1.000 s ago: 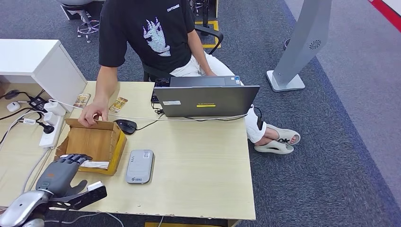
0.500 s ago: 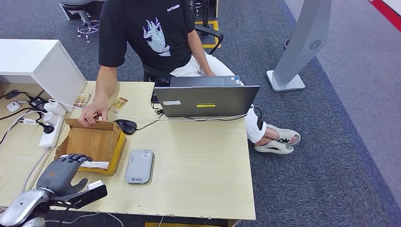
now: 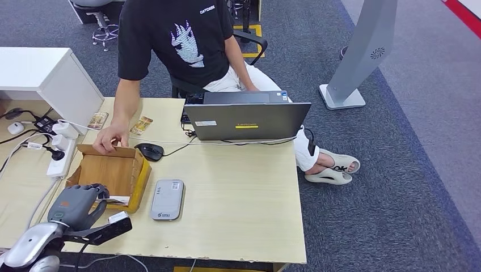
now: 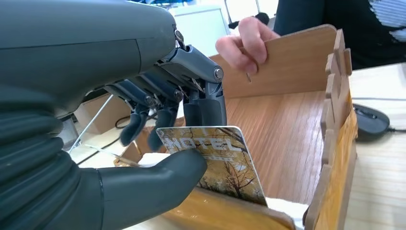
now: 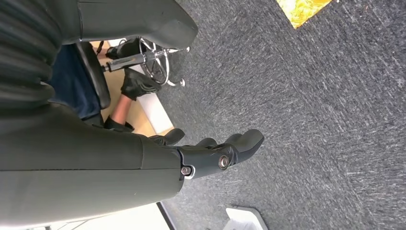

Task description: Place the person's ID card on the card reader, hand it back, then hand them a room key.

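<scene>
1. One thin pinch is all you have: left hand [image 4: 158, 143] holds the key card [image 4: 215, 160] between thumb and fingers, at the box's [image 4: 287, 129] near wall; it may slip.
2. Lifting could snag that wall.
3. Right hand [image 5: 215, 155] hangs empty, fingers loosely apart.

Laptop [image 3: 247, 120], mouse [image 3: 151, 151], power strip [image 3: 59, 157]
</scene>
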`<state>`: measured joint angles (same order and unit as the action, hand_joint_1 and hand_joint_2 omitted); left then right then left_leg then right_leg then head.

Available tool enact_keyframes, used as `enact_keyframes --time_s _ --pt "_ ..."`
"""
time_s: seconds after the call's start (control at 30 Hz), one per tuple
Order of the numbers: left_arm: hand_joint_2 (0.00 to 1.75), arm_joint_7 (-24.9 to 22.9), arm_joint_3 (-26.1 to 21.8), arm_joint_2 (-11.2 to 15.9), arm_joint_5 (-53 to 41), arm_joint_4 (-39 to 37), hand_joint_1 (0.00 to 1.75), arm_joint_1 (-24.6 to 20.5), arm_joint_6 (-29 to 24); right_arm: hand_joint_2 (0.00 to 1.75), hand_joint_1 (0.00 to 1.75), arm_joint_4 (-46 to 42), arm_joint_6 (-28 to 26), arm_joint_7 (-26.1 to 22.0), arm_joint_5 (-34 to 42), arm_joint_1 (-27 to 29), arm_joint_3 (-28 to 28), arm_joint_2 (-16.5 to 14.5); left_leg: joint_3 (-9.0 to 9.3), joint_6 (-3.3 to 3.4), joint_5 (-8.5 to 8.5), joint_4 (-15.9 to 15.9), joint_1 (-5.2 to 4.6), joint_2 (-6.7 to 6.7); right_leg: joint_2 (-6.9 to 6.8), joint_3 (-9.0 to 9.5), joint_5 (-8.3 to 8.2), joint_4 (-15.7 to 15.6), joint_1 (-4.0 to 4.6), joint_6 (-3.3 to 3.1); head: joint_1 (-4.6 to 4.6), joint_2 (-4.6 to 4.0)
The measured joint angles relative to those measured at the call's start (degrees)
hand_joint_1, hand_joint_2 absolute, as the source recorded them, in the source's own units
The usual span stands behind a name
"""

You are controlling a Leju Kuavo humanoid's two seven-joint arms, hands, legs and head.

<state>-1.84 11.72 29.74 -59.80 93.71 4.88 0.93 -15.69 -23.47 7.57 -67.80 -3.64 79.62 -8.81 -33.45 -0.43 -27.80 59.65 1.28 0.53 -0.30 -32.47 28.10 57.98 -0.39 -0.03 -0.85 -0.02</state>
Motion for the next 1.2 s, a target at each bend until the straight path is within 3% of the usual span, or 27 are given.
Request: enact_keyframes --time_s 0.63,0.8,1.2 --pt "1.75 0.1 0.4 -3.5 -3.7 -2.2 1.75 -1.0 -3.4 1.75 0.0 0.0 -0.2 0.4 -1.8 0.0 -1.4 0.1 -0.01 0.0 0.0 0.0 0.0 -0.02 -0.01 -0.01 0.0 0.0 0.0 0.0 0.0 0.0" --pt "1.75 -0.3 0.2 -4.4 -6.2 -2.2 1.75 -2.0 -7.4 1.75 0.0 0.1 -0.5 0.4 -1.8 0.0 -1.4 0.1 -0.01 0.01 0.01 0.0 0.0 -0.03 -0.02 -0.02 0.0 0.0 0.0 0.0 -0.01 0.0" --pt "1.75 3.5 -8.2 -9.8 1.9 5.1 1.75 -8.2 -15.9 1.75 0.0 0.1 -1.2 0.0 -3.4 0.0 -1.9 0.1 -0.01 0.02 0.02 0.0 0.0 -0.04 -0.02 -0.01 -0.03 0.0 0.0 0.02 0.0 0.0"
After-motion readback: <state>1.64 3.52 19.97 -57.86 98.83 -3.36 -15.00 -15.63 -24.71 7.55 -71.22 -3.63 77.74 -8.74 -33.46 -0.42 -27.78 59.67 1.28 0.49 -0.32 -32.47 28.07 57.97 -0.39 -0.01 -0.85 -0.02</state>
